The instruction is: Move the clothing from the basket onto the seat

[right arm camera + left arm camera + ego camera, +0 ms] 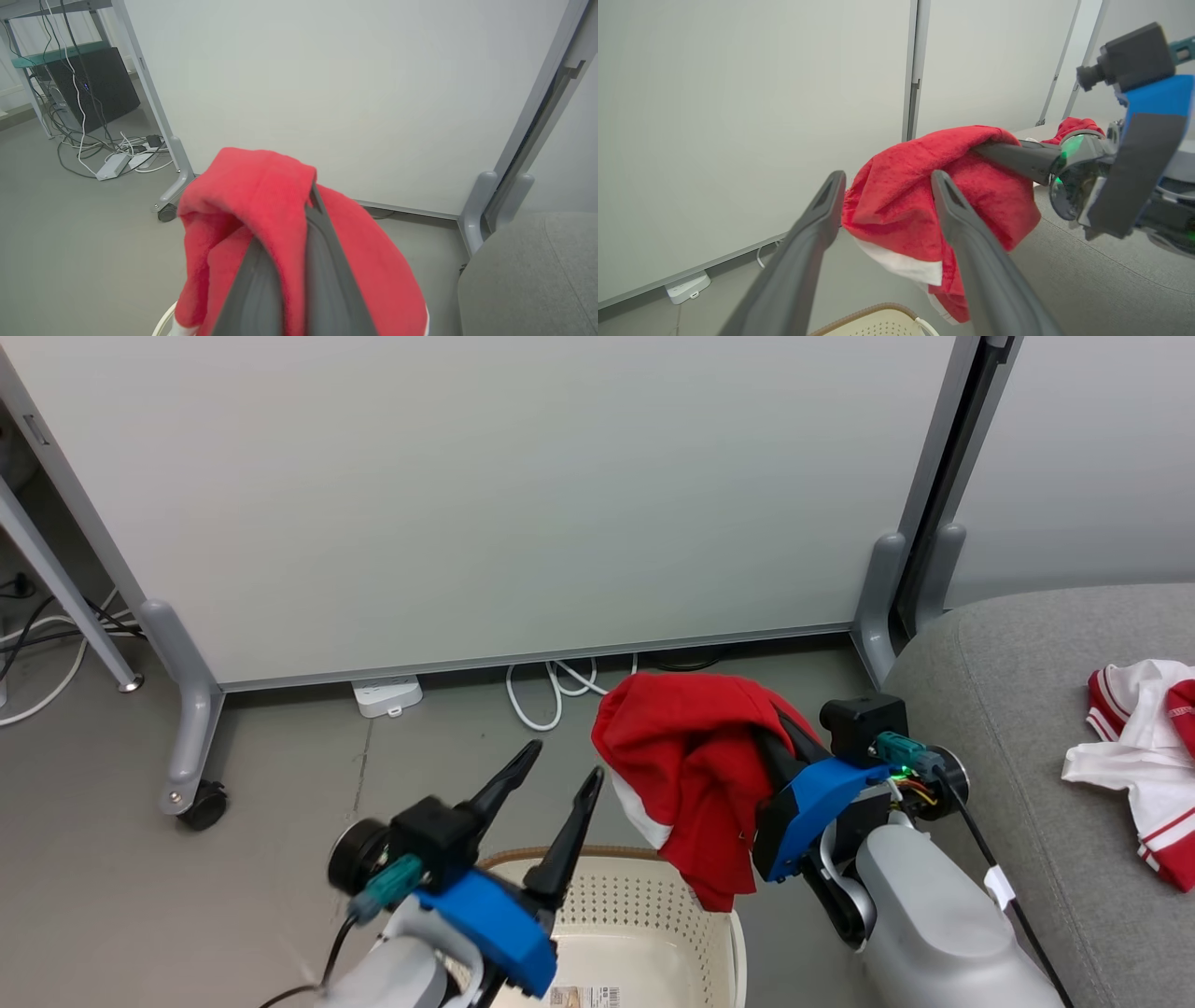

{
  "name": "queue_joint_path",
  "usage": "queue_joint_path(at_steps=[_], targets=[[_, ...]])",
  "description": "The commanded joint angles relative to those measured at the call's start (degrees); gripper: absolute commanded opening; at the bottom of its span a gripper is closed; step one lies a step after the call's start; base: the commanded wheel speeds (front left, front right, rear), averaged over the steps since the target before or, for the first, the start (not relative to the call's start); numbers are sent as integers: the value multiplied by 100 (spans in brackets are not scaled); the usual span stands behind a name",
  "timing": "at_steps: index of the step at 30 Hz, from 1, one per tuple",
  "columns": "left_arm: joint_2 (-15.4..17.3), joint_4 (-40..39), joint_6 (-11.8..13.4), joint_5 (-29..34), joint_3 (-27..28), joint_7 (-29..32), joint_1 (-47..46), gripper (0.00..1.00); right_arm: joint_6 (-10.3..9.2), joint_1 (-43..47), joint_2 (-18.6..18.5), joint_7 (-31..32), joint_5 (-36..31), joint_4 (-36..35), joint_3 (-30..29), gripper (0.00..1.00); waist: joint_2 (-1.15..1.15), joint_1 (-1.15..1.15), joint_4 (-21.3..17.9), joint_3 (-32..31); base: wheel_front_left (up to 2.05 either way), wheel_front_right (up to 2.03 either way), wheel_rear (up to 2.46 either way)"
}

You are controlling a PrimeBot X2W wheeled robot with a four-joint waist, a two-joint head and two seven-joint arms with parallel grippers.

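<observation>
A red garment (695, 756) with a white panel hangs in the air over the far right corner of the cream basket (644, 905). My right gripper (782, 742) is shut on the garment, and the cloth drapes over its fingertips (314, 205). My left gripper (564, 761) stands open above the basket, just left of the hanging garment (920, 196) and apart from it, with nothing between its fingers (831, 196). The grey seat (1027, 709) is at the right, and another red-and-white piece of clothing (1139, 756) lies on it.
White partition panels (467, 495) on grey wheeled feet (191, 737) stand close behind the basket. A power strip (386, 694) and white cables (551, 691) lie on the floor at their base. More cables and a dark box (91, 88) sit far left.
</observation>
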Motion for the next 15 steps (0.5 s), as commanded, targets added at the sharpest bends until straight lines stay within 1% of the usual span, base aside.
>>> queue_joint_path(at_steps=[1,3,6,11,15], targets=[[44,-74,32,53,61,-17,127,100,-5,36,-4,-24,-47,-33,-23,0,0,0,0,-2,0,0,0],[116,-257,72,224,321,-17,463,100,-5,67,-4,-22,-70,-43,-103,0,0,0,7,-13,0,0,0],[114,-518,144,409,706,-17,879,100,-5,116,-4,-4,-128,-56,-198,0,0,0,26,-51,0,0,0],[54,-705,149,666,1236,-17,1455,100,-5,195,-4,34,-215,-97,-332,0,0,0,69,-112,0,0,0],[-5,-770,77,850,1510,-17,1791,100,-5,233,-4,61,-258,-152,-404,0,0,0,89,-126,0,0,0]])
